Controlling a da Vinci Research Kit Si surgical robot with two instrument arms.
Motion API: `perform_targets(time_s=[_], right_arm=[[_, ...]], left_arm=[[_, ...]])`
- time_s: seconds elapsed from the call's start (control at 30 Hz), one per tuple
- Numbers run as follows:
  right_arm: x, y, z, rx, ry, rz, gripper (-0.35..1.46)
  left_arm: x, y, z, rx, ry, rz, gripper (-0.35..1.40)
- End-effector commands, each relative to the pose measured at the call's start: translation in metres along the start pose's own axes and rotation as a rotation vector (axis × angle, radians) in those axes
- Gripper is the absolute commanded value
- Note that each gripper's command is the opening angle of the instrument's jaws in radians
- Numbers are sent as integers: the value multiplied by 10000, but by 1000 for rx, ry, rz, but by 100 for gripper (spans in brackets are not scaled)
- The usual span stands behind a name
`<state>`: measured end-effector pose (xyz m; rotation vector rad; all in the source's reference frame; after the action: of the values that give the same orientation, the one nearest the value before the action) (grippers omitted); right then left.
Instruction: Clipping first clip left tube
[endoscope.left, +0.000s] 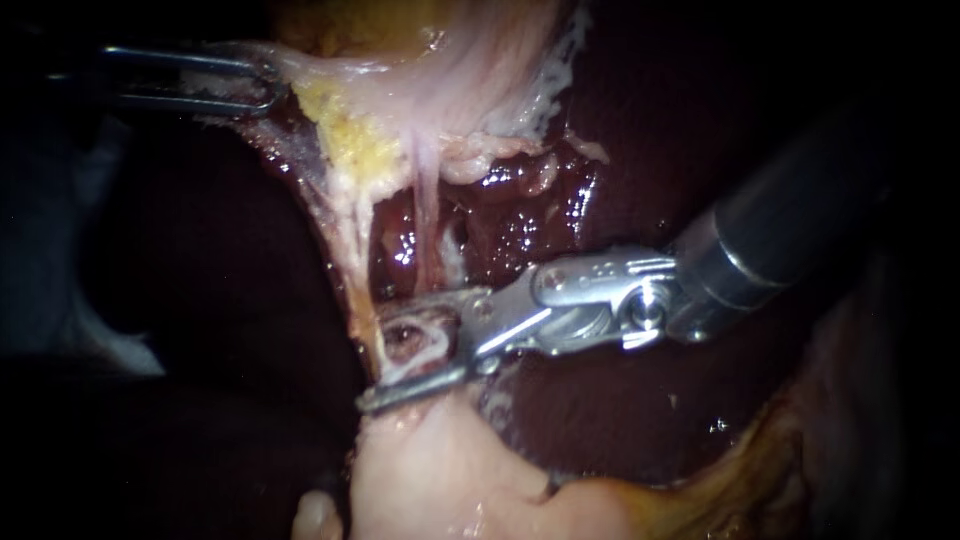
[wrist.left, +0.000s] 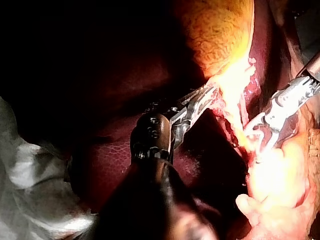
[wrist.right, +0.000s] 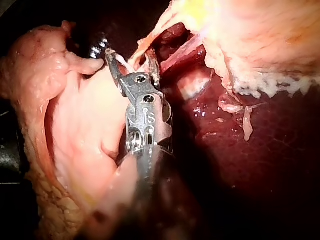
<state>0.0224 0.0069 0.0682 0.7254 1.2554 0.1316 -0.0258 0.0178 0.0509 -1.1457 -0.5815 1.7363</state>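
Right instrument (endoscope.left: 380, 358), entering from the frame's right, lies crosswise with jaws spread astride the left tube (endoscope.left: 352, 262), which runs steeply down to lower centre; left instrument (endoscope.left: 262, 82), upper left, pinches the gallbladder (endoscope.left: 400, 60).

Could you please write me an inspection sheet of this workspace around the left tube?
Surface: liver, dark red and wet; pale fatty tissue lies next to the right tool's jaws.
Job's things: left tube, a taut pale strand running down between the right tool's jaws; a second tube beside it, not held.
Clutter: nothing seen.
Tools: left tool shut on pale tissue next to the gallbladder, holding it taut; right tool open, one jaw on either side of the left tube.
Cables: nothing seen.
Surroundings: pale sheet beside the liver; otherwise dark.
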Motion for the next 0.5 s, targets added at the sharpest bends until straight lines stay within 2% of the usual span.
perform_targets(time_s=[0.03, 0.37, 0.5], right_arm=[[1, 0, 3, 5, 4, 3, 47], [6, 4, 33, 6, 30, 56, 47], [9, 1, 40, 8, 39, 72, 46]], left_arm=[[0, 0, 0, 1, 0, 0, -35], [0, 0, 1, 1, 0, 0, -35], [0, 0, 1, 1, 0, 0, -35]])
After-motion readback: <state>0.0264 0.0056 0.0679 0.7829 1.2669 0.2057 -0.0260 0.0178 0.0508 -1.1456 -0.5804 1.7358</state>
